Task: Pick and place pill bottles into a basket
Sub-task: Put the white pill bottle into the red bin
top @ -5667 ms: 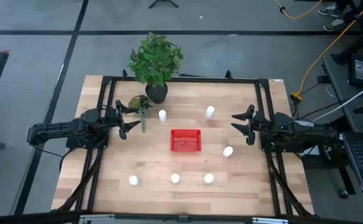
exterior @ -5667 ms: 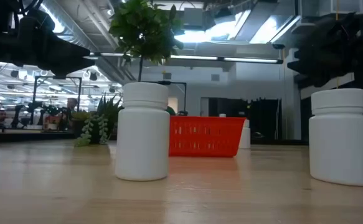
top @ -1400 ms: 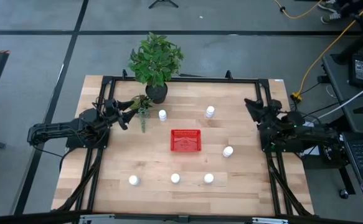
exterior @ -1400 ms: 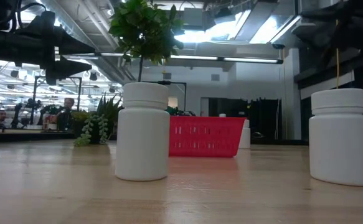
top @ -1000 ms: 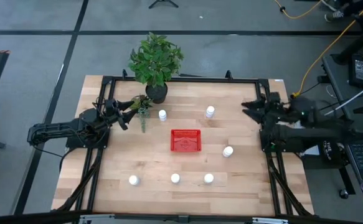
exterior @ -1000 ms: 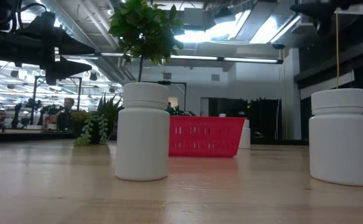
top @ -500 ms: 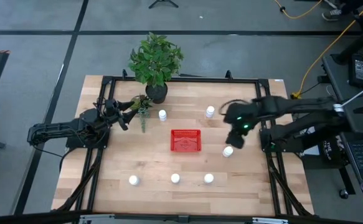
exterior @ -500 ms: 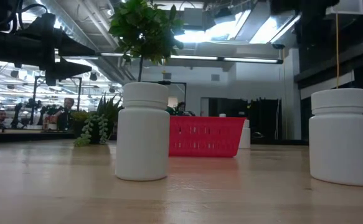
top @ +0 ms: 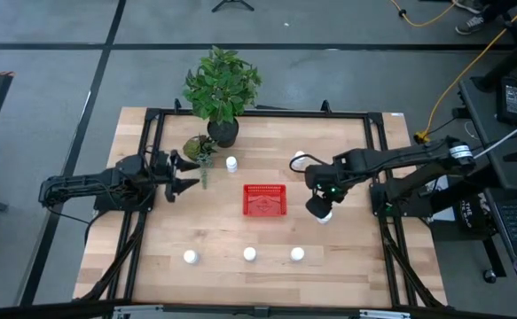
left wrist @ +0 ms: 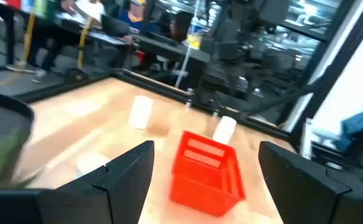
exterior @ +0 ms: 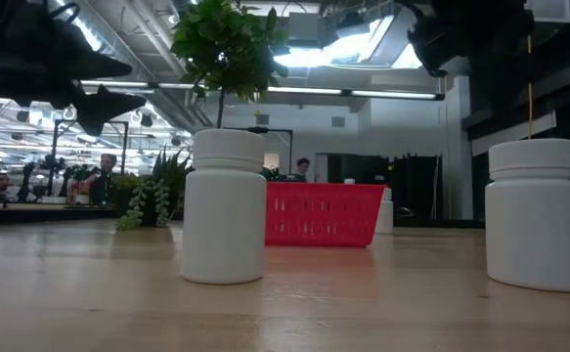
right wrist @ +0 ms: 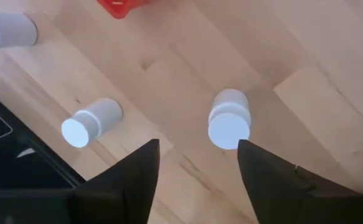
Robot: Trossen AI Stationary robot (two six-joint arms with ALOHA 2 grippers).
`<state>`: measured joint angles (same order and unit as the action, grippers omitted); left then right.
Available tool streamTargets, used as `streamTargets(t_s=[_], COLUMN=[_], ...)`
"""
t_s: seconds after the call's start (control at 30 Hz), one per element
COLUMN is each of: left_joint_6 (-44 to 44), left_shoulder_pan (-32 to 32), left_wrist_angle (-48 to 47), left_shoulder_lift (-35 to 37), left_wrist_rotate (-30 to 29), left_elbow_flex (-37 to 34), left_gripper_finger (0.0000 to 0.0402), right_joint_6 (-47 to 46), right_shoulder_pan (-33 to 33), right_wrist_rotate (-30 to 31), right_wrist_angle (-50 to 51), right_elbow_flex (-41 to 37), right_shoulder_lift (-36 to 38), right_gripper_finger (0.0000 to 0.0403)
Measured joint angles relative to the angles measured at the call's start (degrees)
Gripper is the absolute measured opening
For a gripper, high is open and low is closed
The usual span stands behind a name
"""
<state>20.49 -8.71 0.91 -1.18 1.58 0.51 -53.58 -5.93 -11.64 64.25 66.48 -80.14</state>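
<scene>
The red basket [top: 264, 200] stands at the table's middle. Several white pill bottles stand upright around it: two at the far side [top: 231, 163] [top: 299, 159], three in a row near the front edge [top: 191, 257] [top: 250, 254] [top: 297, 254], and one right of the basket [top: 326, 216]. My right gripper [top: 317, 206] hangs open above this last bottle [right wrist: 230, 118], pointing down, touching nothing. My left gripper [top: 184, 173] is open and empty at the table's left, facing the basket [left wrist: 206, 171].
A black pot with a green plant [top: 222, 93] stands at the far edge, and a small trailing plant [top: 199, 151] lies beside my left gripper. A black frame [top: 258, 113] runs round the table. Bare wood lies between the basket and the front row.
My right arm has swung from the table's right edge toward the middle and tipped its gripper down over the bottle right of the basket. My left gripper has turned about at the wrist and shifted slightly toward the basket. No bottle has moved.
</scene>
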Motion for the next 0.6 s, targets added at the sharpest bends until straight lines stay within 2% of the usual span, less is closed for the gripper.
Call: streamTargets(t_s=[0.33,0.6], left_joint_6=[1.4,1.36], left_shoulder_pan=[0.0,0.0], left_wrist_angle=[0.06,-0.09], left_shoulder_lift=[-0.02,-0.02], left_wrist_rotate=[0.3,-0.57], left_elbow_flex=[0.0,0.0], left_gripper_finger=[0.0281,0.0281], right_joint_6=[-4.23,-7.76], right_shoulder_pan=[-0.39,-0.6], right_wrist_rotate=[0.13,2.3], right_wrist_angle=[0.23,-2.26], right_elbow_flex=[-6.49,-6.69], right_shoulder_lift=[0.02,-0.94], right_gripper_finger=[0.0332,0.0348])
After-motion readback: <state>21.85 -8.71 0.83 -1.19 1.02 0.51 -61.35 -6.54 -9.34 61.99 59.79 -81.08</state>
